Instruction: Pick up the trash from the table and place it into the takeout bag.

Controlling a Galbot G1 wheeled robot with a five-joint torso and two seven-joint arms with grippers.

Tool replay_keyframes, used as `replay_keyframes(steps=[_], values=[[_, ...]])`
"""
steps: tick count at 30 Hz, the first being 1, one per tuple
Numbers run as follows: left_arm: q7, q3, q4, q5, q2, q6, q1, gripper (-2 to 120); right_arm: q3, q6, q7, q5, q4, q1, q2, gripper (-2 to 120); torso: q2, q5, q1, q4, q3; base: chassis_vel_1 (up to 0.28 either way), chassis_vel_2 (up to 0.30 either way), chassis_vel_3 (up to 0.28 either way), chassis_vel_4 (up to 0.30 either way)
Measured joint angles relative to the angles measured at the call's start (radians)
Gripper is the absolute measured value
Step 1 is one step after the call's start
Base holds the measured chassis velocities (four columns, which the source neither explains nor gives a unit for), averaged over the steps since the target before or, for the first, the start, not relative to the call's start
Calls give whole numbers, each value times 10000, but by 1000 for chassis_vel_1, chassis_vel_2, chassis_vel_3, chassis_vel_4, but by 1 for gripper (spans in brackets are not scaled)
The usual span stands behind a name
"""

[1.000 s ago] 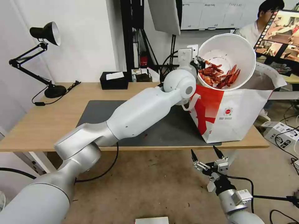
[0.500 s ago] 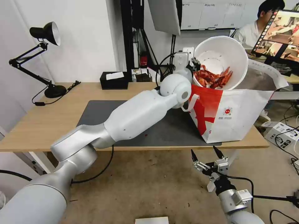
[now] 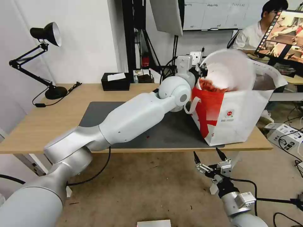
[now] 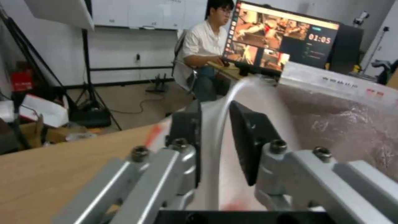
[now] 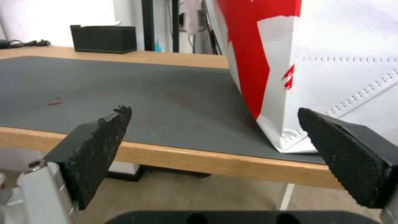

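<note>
While the left claw is letting go of the rim of the white bowl between its two black pads, the step in hand reads as the placing one: the bowl hangs tilted in the mouth of the takeout bag, its lower part already below the bag's near edge, its upper rim above it; red crayfish shells lie heaped in the bowl's low side, just under the claw; whether any have slid out into the bag cannot be told. From the left wrist, the thin white rim runs straight up between the opening pads, and beyond the claw lies the bag's silver foil lining; what else rests at the bottom of the bag is hidden. The bag stands on the dark grey mat at the counter end, directly beneath and beyond the left claw; the black tissue box sits well to its left, toward the wall.

The right claw hangs idle below the counter edge with its fingers spread wide and nothing between them; the bag's red-and-white corner stands just ahead of it and above.

As a judgement, the next move calls for opening the pads wider until the rim is free, though a release at this tilt could spill the shells.
</note>
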Motion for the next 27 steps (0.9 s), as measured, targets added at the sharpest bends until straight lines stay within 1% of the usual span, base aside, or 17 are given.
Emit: replay_keyframes(steps=[1, 4, 5, 8, 9, 11, 12, 13, 15, 16, 18, 19, 22, 23, 25, 26, 27], values=[[0, 0, 0, 0, 0, 0, 0, 28, 0, 0, 0, 0, 0, 0, 0, 100, 0, 0, 0, 0, 0, 0, 0, 0, 0], [-9, -13, -192, -374, 5, 228, 1, 42, 0, 0, 0, 0, 0, 0, 0, 100, 0, 0, -1, -2, 0, 0, 0, 0, 0], [-9, -13, -192, -374, 5, 228, 1, 42, 0, 0, 0, 0, 0, 0, 0, 100, 0, 0, -1, -2, 0, 0, 0, 0, 0], [-50, -37, -326, -534, 134, 318, 38, 59, 0, 0, 0, 0, 0, 0, 0, 100, 0, 0, 0, -1, 0, 0, 0, 0, 0], [-50, -37, -326, -534, 134, 318, 38, 59, 0, 0, 0, 0, 0, 0, 0, 100, 0, 0, 0, -1, 0, 0, 0, 0, 0], [-90, -52, -485, -587, 303, 320, 72, 69, 0, 0, 0, 0, 0, 0, 0, 100, 0, 0, 0, -1, 0, 0, 0, 0, 0], [-90, -52, -485, -587, 303, 320, 72, 69, 0, 0, 0, 0, 0, 0, 0, 100, 0, 0, 0, -1, 0, 0, 0, 0, 0], [-157, -58, -581, -618, 411, 321, 93, 73, 0, 0, 0, 0, 0, 0, 0, 100, 0, 0, 0, -1, 0, 0, 0, 0, 0], [-289, -113, -818, -705, 673, 321, 180, 83, 0, 0, 0, 0, 0, 0, 0, 100, 0, 0, 0, -1, 0, 0, 0, 0, 0], [-289, -113, -818, -705, 673, 321, 180, 83, 0, 0, 0, 0, 0, 0, 0, 100, 0, 0, 0, -1, 0, 0, 0, 0, 0], [-367, -184, -1078, -745, 992, 311, 324, 94, 0, 0, 0, 0, 0, 0, 0, 100, 0, 0, 0, -2, -1, 0, 0, 0, 0], [-367, -184, -1078, -745, 992, 311, 324, 94, 0, 0, 0, 0, 0, 0, 0, 100, 0, 0, 0, -2, -1, 0, 0, 0, 0], [-561, -511, -1631, -765, 1682, 246, 726, 99, 0, 0, 0, 0, -1, 0, 0, 100, 0, -1, 0, -2, -1, 0, 0, 0, 0], [-561, -511, -1631, -765, 1682, 246, 726, 99, 0, 0, 0, 0, -1, 0, 0, 100, 0, -1, 0, -2, -1, 0, 0, 0, 0], [-588, -837, -2128, -619, 2373, 86, 1206, 100, 0, 0, 0, 0, 0, 0, 0, 100, 0, -2, 0, 1, 0, 0, 0, 0, 0], [-588, -837, -2128, -619, 2373, 86, 1206, 100, 0, 0, 0, 0, 0, 0, 0, 100, 0, -2, 0, 1, 0, 0, 0, 0, 0], [-544, -1014, -2434, -469, 2724, 24, 1517, 100, 0, 0, -1, 0, 0, 0, 0, 100, 0, -2, 0, 0, 0, 0, 0, 0, 0]])
